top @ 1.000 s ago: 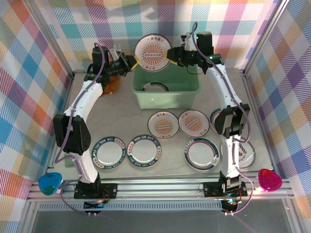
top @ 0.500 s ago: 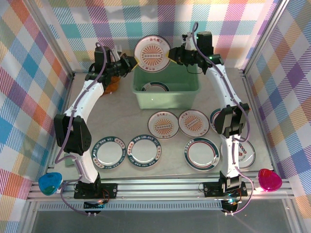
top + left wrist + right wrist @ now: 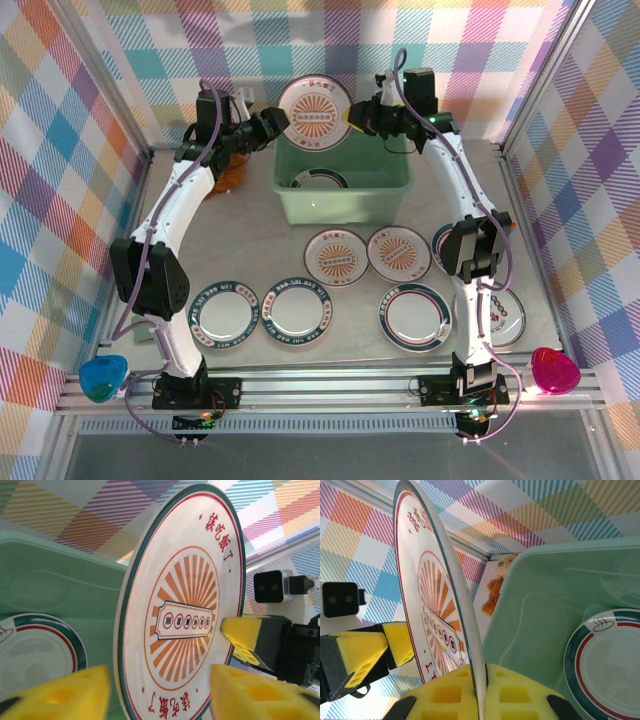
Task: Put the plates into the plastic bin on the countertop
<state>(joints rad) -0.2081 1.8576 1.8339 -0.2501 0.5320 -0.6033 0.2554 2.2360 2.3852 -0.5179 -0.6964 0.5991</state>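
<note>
My right pincer is clamped on the rim of the sunburst plate, with my yellow pads pressed against both faces at its right edge. My left pincer stands agape at the opposite edge. Its fingers are spread to either side of the rim and grip nothing.

The plate hangs on edge in the air above the far wall of the plastic bin. Its broad span runs left to right between my two wrists. Its orange-rayed face is turned toward the near side of the table and tipped somewhat upward.

Below it, a teal-and-red banded plate lies flat on the bin's floor. The other plates lie flat on the countertop, between the bin and my bases.
</note>
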